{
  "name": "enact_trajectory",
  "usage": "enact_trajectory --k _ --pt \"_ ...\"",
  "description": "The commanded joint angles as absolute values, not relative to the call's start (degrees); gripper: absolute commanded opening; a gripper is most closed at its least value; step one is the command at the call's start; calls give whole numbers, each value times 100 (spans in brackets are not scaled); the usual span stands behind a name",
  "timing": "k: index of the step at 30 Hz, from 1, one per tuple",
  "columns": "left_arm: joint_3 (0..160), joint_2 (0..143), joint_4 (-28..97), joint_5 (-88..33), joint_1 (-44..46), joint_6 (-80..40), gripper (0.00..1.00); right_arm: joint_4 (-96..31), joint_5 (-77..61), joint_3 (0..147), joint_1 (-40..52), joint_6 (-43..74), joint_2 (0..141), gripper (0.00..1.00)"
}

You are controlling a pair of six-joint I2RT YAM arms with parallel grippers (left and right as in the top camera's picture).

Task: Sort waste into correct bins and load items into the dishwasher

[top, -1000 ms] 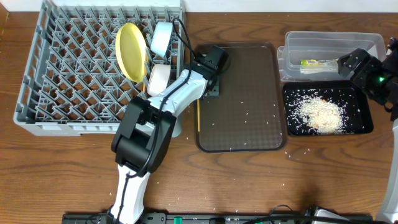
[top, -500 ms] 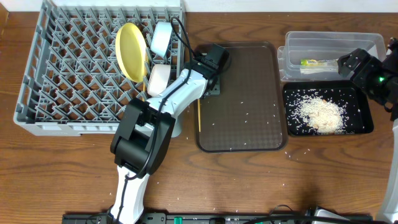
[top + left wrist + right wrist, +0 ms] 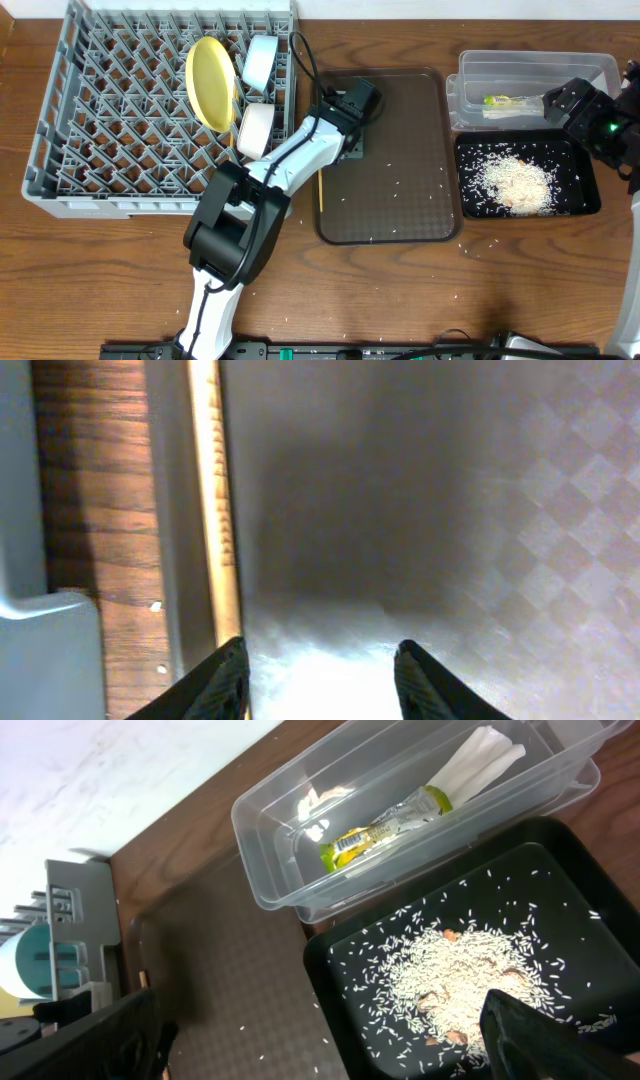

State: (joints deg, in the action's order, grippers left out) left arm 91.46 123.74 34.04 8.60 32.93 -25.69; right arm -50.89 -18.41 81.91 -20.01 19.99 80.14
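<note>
Chopsticks (one stick or a close pair, not resolvable): thin, pale wood with a finely notched end, lying along the left rim of the brown tray, the last dish apparently not loaded. The left gripper hovers just above them over the tray's left side, jaws partly apart with nothing between them, the wood just outside one fingertip. The tray is flat, matt plastic with a fine chequered texture and carries a few stray rice grains, as does the table around it. Left of the tray, the grey dish rack, a rigid lattice of upright pegs, holds a glossy yellow plate on edge, a pale bluish bowl and a white bowl; the cup cannot be made out. Right of the tray, the clear tub contains the crumpled yellow-green wrapper, and the glossy black tray a heap of rice. The right gripper hangs over these bins, spread wide and empty. Sorting looks nearly complete.
</note>
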Motion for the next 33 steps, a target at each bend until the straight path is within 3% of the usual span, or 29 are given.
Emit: enact_trajectory --k 1,18,28,31,33 --pt "9080 12248 3420 1223 3253 -2762 49 -5081 -1846 8276 -2008 2034 8025 99" --pt "8989 12680 3328 1264 3229 -3236 50 -5081 -1846 8276 -2008 2034 8025 99" --pt "8989 13244 3433 -165 3168 -3721 50 -5081 -1846 8276 -2008 2034 8025 99" --pt "8989 13244 3435 -615 3216 -3717 45 -5081 -1846 8276 -2008 2034 8025 99" --pt "8989 13244 3437 -875 3262 -3719 36 -5081 -1846 8276 -2008 2034 8025 99"
